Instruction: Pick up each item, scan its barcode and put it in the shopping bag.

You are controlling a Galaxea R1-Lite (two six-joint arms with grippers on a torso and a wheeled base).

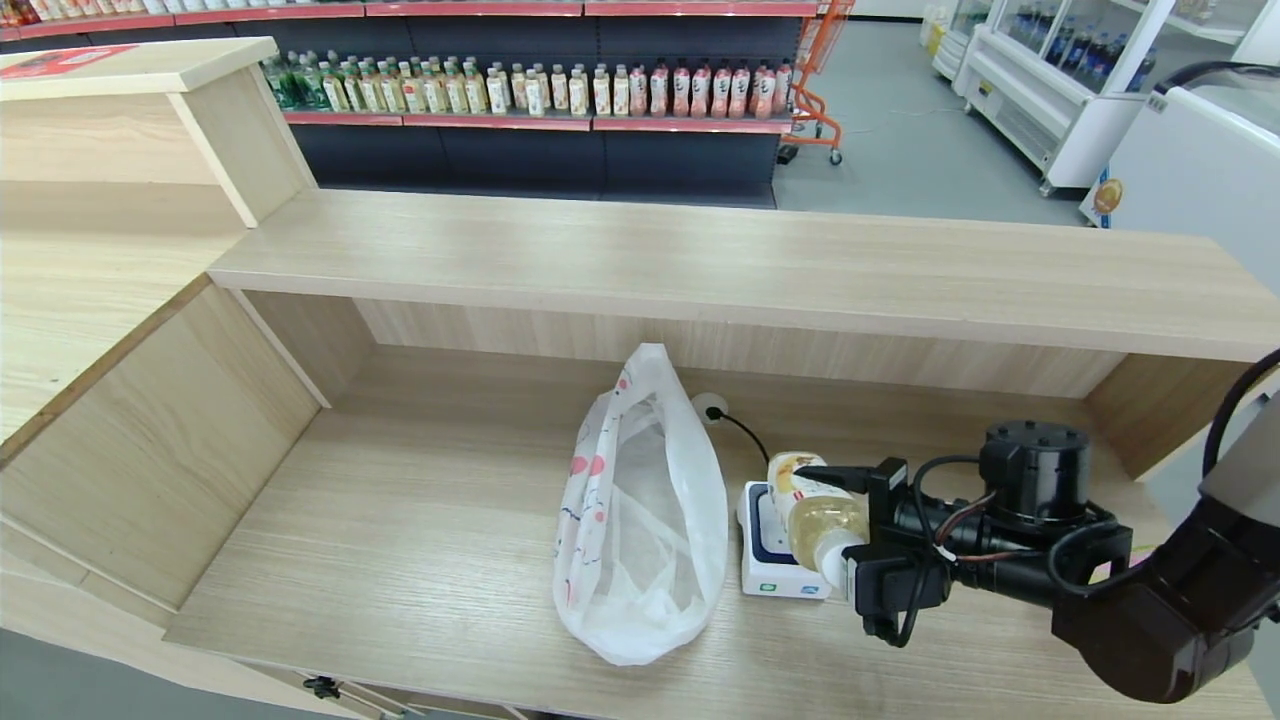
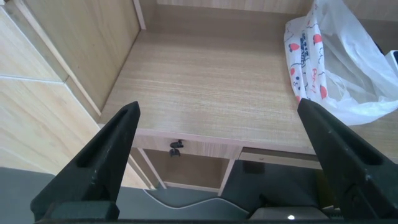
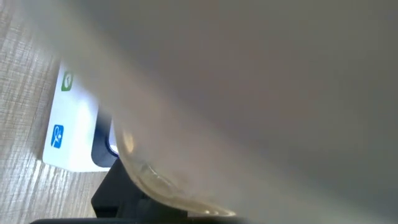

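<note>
1. Wooden table (image 1: 400,520) before stocked shelves (image 1: 540,120) carries a white bag (image 1: 640,520), with a scanner (image 1: 765,578) just beside it.
2. My right tool (image 1: 838,528) grips the bottle (image 1: 810,505), held sideways directly over the scanner.
3. My left tool (image 2: 217,146) is spread wide, empty, above the table's near edge.

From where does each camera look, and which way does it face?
Head view: on the head, facing forward and down at the counter; right jaws hold the bottle over the scanner.
Left wrist view: on the left wrist, facing counter and shopping bag past open left jaws.
Right wrist view: on the right wrist, close against the bottle, scanner beyond.
Shared: head and left wrist views both show the shopping bag.
</note>
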